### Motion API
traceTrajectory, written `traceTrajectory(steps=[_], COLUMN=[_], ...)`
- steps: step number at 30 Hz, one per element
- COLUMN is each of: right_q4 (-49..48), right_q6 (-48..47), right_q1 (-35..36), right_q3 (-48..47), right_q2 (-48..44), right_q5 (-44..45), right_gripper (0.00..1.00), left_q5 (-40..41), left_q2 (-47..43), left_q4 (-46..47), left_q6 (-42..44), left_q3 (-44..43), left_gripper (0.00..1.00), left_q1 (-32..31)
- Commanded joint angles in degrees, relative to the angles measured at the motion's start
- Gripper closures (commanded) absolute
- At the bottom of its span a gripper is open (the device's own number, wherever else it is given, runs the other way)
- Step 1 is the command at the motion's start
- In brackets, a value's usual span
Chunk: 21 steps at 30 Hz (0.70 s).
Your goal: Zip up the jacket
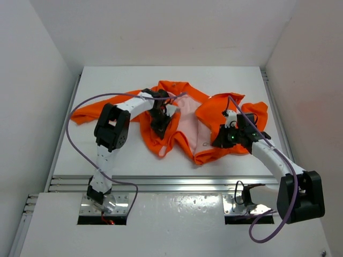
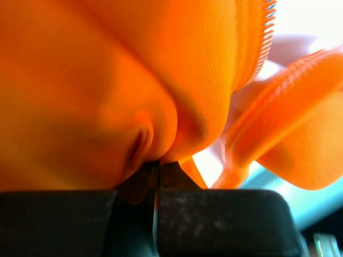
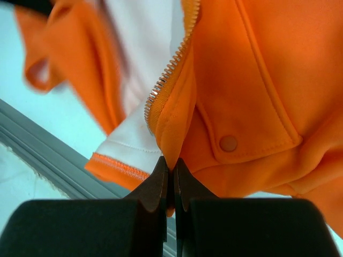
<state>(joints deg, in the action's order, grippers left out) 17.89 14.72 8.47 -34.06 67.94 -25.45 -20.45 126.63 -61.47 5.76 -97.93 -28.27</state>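
Left gripper [image 2: 156,170] clamped on jacket [image 1: 213,110] | right gripper [image 3: 171,165] pinching jacket edge | white table [image 1: 123,80], white walls [image 1: 161,27]

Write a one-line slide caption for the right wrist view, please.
Right gripper shut on the orange jacket at its front edge, below the zipper teeth, beside a snap-fastened pocket flap.

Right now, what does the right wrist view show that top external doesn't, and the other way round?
Right wrist only: zipper teeth along the front edge, a snap button on a pocket flap, and the right gripper shut on that edge's fabric.
Top external only: the whole jacket lying open, lining up, with the left gripper at the other front panel.
Both: orange fabric, pale lining, front unzipped.
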Motion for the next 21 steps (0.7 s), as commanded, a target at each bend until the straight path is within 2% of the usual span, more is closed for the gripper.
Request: traceTrajectory(steps=[1, 4, 7, 8, 11, 12, 16, 21], right_q4=[-4.4, -3.7, -2.3, -2.1, -2.9, -3.6, -8.3, -13.3], right_q6=[-0.9, -2.0, -3.6, -4.3, -5.4, -5.5, -4.8, -1.3], right_q1=[-0.6, -1.3, -0.8, -1.1, -1.4, -1.9, -1.4, -1.2], right_q3=[-2.8, -3.2, -2.9, -2.8, -1.6, -1.3, 1.1, 0.5], right_q2=[0.1, -0.4, -2.1, -3.0, -4.7, -5.4, -6.7, -5.4], right_q5=[-2.1, -4.2, -5.1, -5.2, -6.6, -9.6, -15.8, -21.5], right_gripper=[1.00, 1.00, 1.00, 1.00, 1.00, 1.00, 1.00, 1.00], left_q5=[-2.5, -2.5, -4.3, -5.3, -11.6, -13.5, -24.3, -32.8], left_q2=[1.3, 0.3, -5.8, -10.4, -17.4, -19.5, -27.1, -28.3], left_q4=[17.8, 17.0, 16.4, 16.4, 14.5, 13.8, 13.0, 13.0], left_q6=[-5.5, -3.2, 2.7, 6.8, 12.5, 15.0, 15.2, 12.8], left_q3=[-4.5, -2.5, 5.3, 7.5, 14.4, 15.3, 17.3, 17.3], left_gripper=[1.00, 1.00, 1.00, 1.00, 0.98, 0.96, 0.95, 0.92], left_q1=[2.9, 2.9, 3.4, 4.6, 7.1, 7.8, 11.2, 13.0])
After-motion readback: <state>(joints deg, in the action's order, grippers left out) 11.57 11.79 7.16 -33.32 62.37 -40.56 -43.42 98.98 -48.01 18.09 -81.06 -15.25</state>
